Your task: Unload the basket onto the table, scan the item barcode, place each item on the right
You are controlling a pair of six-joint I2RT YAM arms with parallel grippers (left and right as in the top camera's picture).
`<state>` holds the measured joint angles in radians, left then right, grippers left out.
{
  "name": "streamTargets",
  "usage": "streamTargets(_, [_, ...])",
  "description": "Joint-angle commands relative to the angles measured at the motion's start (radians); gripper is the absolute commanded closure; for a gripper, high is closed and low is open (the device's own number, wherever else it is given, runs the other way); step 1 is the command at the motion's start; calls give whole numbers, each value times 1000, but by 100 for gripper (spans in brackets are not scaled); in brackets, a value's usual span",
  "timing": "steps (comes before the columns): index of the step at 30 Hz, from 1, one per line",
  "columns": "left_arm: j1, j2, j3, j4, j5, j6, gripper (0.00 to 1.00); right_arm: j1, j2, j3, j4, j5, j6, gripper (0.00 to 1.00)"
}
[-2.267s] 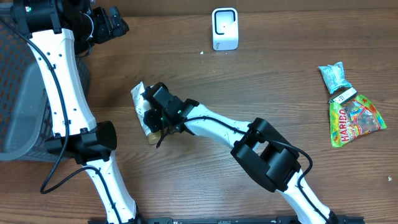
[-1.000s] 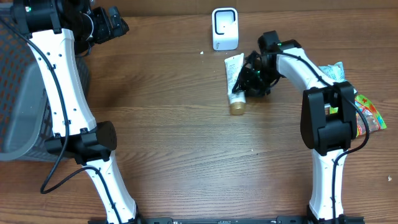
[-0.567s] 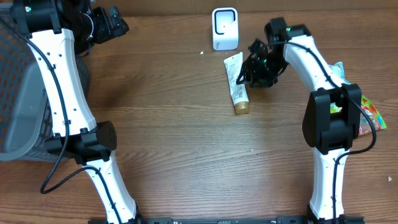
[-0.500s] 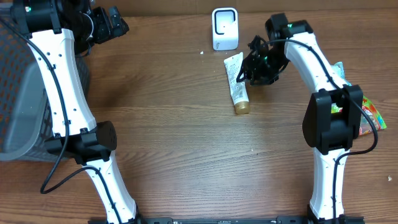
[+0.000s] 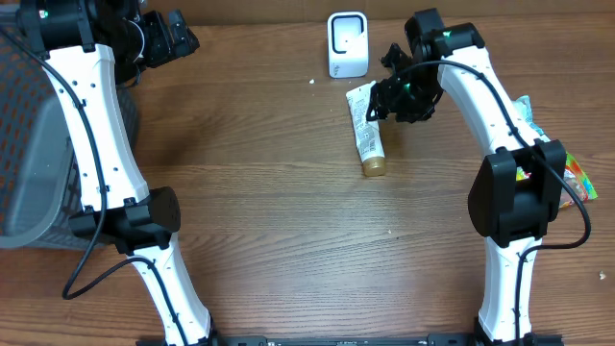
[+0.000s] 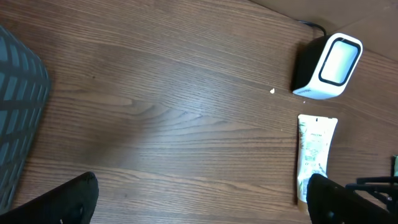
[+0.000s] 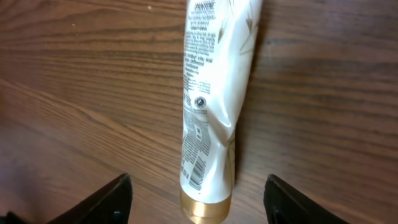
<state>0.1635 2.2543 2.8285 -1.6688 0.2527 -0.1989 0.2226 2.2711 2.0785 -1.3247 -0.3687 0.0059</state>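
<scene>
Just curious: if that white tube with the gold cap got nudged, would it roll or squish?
The tube looks dented, so probably soft and squeezable. Its flat end likely stops it rolling far. Its glossy skin may be slippery.

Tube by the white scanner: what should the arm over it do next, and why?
Probably lift the right gripper straight up, away from the tube. The tube lies flat on the table close in front of the scanner. The right wrist view shows the fingers spread wide on either side of it, not touching it. Nothing is held, so backing off seems the safest small move.
</scene>
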Motion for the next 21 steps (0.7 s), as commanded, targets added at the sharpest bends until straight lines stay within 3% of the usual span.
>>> streamTargets(1, [-7, -10, 12, 2, -1, 12, 0, 25, -36, -42, -13, -99, -5, 34])
streamTargets(7, [-7, -10, 12, 2, -1, 12, 0, 161, -36, -126, 5, -68, -7, 34])
streamTargets(13, [-7, -10, 12, 2, -1, 12, 0, 272, -36, -256, 74, 167, -2, 25])
streamTargets(21, [-7, -10, 12, 2, -1, 12, 0, 222, -36, -341, 134, 492, 129, 25])
